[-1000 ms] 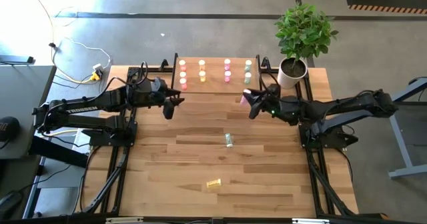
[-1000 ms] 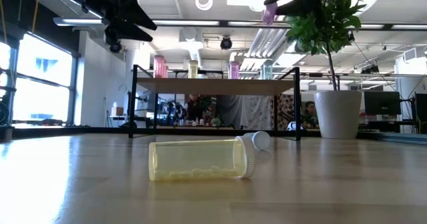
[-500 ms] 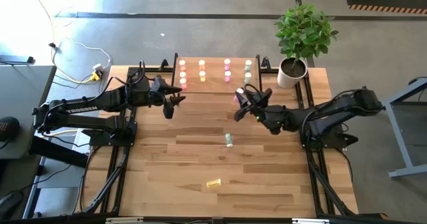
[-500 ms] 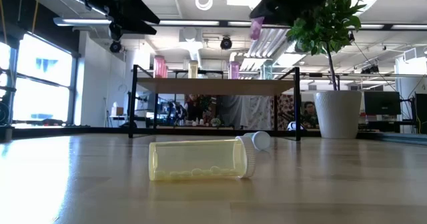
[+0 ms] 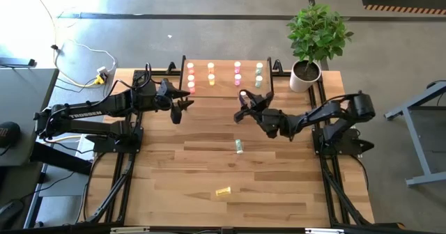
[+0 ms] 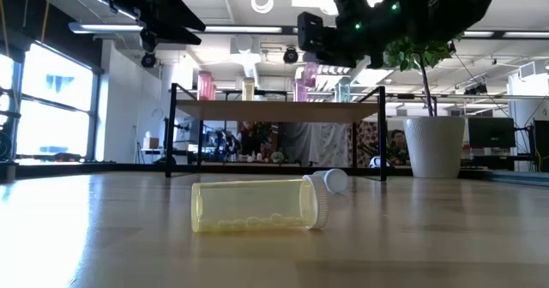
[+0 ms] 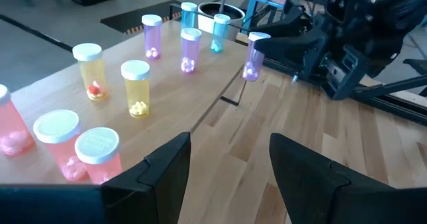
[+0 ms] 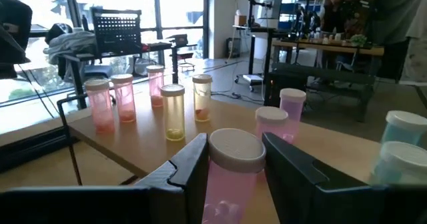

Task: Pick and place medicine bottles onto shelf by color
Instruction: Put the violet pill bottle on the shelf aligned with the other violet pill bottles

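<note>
Now the right gripper (image 5: 243,102) grasps a pink white-capped bottle (image 8: 230,174) at 6 o'clock of the light-wood shelf (image 5: 223,89); the left gripper (image 5: 182,106), jaws released, waits at its 8 o'clock

Table (image 5: 279,185): shelf (image 5: 224,89) (bottles (image 5: 210,74) upright), two fallen bottles (image 5: 239,146), plant pot (image 5: 306,74).

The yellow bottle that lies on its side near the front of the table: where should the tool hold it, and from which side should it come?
Probably the middle of the body of the yellow bottle, from straight above. It lies flat on the table, so both long curved sides are free for the tool to close across.
</note>
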Controlling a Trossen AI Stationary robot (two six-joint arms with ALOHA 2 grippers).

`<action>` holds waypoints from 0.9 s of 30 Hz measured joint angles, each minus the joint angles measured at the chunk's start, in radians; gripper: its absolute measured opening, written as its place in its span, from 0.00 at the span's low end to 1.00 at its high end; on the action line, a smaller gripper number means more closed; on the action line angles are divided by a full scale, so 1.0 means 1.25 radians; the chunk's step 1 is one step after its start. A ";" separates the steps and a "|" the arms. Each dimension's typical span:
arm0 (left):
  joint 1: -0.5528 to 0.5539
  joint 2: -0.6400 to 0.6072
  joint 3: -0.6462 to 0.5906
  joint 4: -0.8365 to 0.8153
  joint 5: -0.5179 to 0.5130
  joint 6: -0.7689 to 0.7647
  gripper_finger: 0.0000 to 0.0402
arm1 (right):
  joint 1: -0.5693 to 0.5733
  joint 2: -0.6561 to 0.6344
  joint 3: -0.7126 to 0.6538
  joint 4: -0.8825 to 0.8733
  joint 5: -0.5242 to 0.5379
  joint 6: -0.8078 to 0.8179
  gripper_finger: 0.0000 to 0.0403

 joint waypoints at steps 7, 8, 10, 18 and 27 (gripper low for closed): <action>0.000 0.000 0.000 0.000 -0.039 0.055 0.49 | -0.053 0.032 0.000 0.068 -0.064 -0.052 0.31; 0.000 0.000 0.000 0.000 -0.046 0.056 0.49 | -0.059 0.032 0.000 0.068 -0.071 -0.063 0.31; 0.000 0.000 0.000 0.000 -0.057 0.057 0.49 | -0.071 0.032 0.000 0.068 -0.083 -0.084 0.31; 0.000 0.000 0.000 0.000 -0.059 0.091 0.49 | -0.114 0.032 0.000 0.041 -0.184 -0.098 0.31; 0.000 0.000 0.000 0.000 -0.062 0.091 0.49 | -0.148 0.032 0.000 0.016 -0.249 -0.099 0.31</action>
